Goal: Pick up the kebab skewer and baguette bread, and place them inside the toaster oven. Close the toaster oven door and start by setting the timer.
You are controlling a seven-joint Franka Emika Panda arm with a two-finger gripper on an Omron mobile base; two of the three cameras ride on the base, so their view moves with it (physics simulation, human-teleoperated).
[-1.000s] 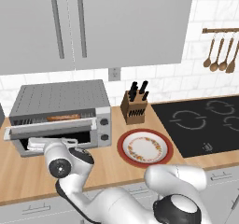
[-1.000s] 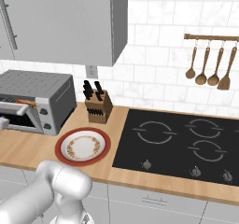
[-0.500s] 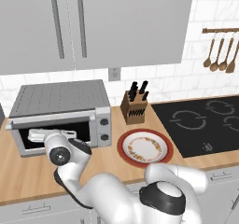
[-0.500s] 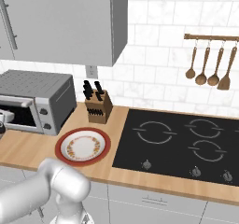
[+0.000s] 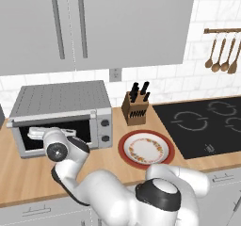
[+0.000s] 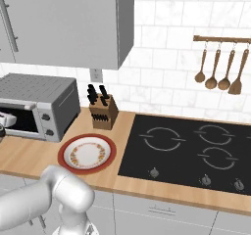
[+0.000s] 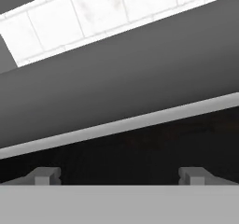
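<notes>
Toaster oven (image 5: pixel 63 117), a boxy silver-grey countertop unit with a ribbed top and two knobs on its right panel, sits at the left of the left base frame on the wooden counter (image 5: pixel 19 178), and at the left edge of the right base frame. Its silver-framed door (image 5: pixel 52 122) with the dark glass stands nearly upright against the oven front, a thin gap at the top in the left base frame. We see our white arm (image 5: pixel 63 152) curving up in front of the door, covering its lower middle; part of the hand crosses the glass.

In the hand frame our gripper (image 7: pixel 119 175) points at a dark panel topped by a pale silver band; the two grey fingertips (image 7: pixel 44 175) stand well apart, so the jaws are spread and hold nothing.

A round red-rimmed plate (image 5: pixel 146 149) lies just right of the oven. A wooden knife block (image 5: pixel 135 108) stands behind it. A black cooktop (image 5: pixel 202 124) fills the right, with wooden spoons (image 5: pixel 221 55) hanging above.

We cannot make out the skewer or the bread through the glass.
</notes>
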